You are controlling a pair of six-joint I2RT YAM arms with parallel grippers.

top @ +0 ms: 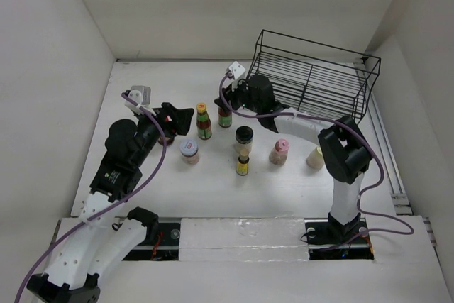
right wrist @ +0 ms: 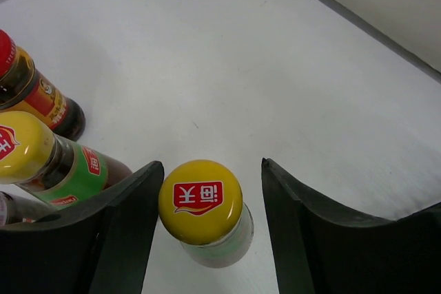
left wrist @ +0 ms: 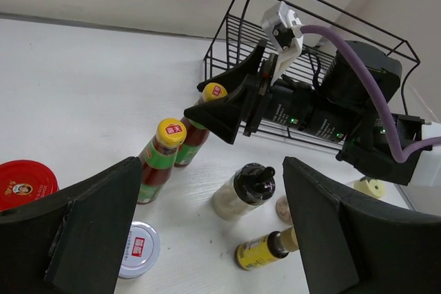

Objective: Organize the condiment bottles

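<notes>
- The right gripper point(right wrist: 211, 166) is straddling the far yellow-capped bottle point(right wrist: 200, 201), which is standing upright on the table point(top: 213, 189) just in front of the black wire rack point(top: 316, 69).
- Its jaws are looking unclenched, with a sliver of gap on one side, though contact lower down is hard to judge.
- The left gripper point(left wrist: 212, 164) is hanging released and empty near the second yellow-capped bottle point(left wrist: 170, 132).
- The grasp on the far bottle is probably the step in hand. The next move is calling for a square squeeze and a straight lift, sparing the close neighbour.
</notes>
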